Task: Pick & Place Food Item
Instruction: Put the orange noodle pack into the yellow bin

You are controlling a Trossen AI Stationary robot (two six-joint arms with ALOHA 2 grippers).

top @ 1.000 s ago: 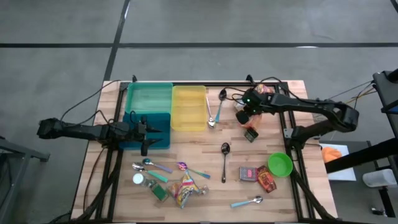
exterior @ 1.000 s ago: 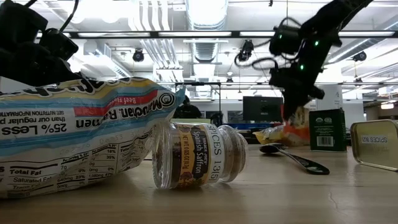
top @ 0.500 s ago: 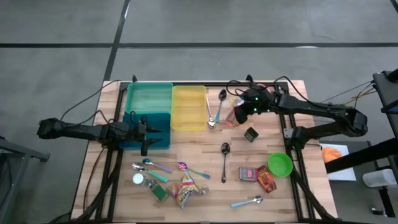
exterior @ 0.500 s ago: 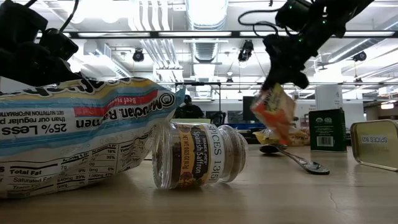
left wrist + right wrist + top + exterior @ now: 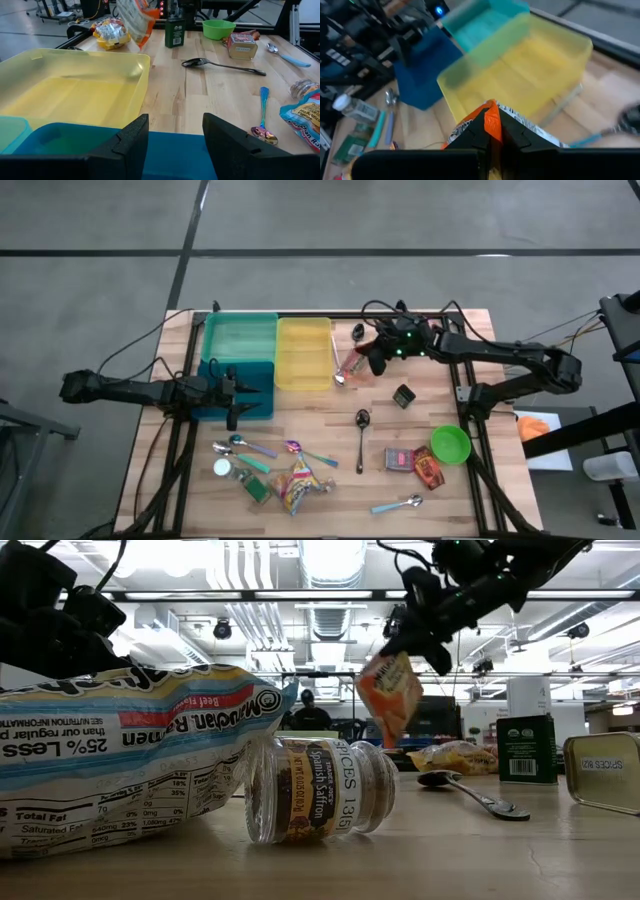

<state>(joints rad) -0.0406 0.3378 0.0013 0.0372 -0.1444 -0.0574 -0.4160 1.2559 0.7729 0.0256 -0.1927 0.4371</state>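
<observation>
Your right gripper (image 5: 372, 360) is clamped shut on an orange snack packet (image 5: 388, 692), holding it in the air just beside the yellow bin (image 5: 303, 352)'s right edge. The high view shows the packet, a reddish shape sticking out left and down from the fingers. The low view gives it clearly: it hangs tilted, above the table and off it, with the fallen spice jar (image 5: 318, 789) in the foreground. The right wrist view shows the packet's top edge pinched between the fingers (image 5: 520, 137), with the yellow bin, a teal bin (image 5: 482, 20) and a blue bin (image 5: 427, 65) beyond it.

Your left gripper (image 5: 172, 137) sits over the blue bin, jaws parted with nothing between them. Its wrist view catches the packet dangling past the yellow bin's far corner; it also shows a green bowl (image 5: 218, 28), a small dark box (image 5: 174, 32) and a black spoon (image 5: 222, 64) on the wood. The ramen bag (image 5: 120, 765) fills the low view's left.
</observation>
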